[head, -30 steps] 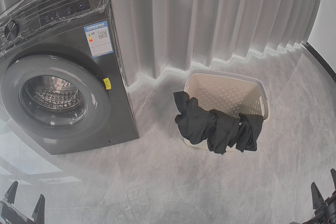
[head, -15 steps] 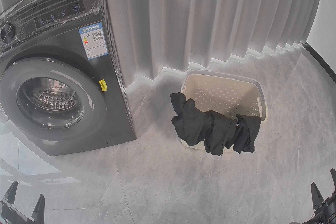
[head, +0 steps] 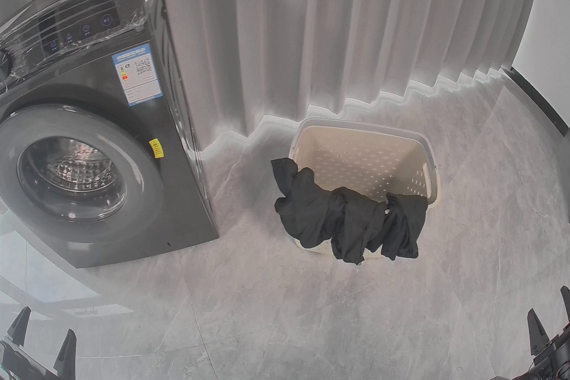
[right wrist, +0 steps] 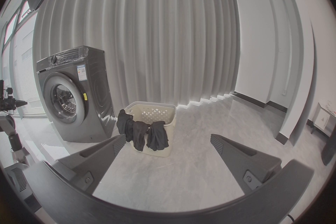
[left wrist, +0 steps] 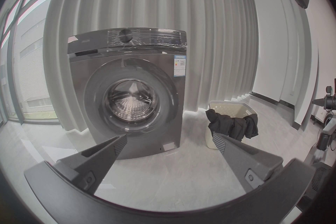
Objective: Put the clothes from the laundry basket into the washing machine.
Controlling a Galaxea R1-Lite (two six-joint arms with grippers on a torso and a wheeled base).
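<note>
Over laundry basket [head: 368, 161] rim, black clothes [head: 332, 215]

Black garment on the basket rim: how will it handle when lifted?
Likely floppy: the black garment sags in folds over the laundry basket rim. Probably trails and may snag that rim. The basket looks otherwise empty, so it might tip or drag.

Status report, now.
Left gripper open, right gripper open, both empty. Black clothes draped over near rim of laundry basket. Washing machine door looks shut.

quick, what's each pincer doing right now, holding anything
Left pincer: open, holding nothing.
Right pincer: open, holding nothing.
</note>
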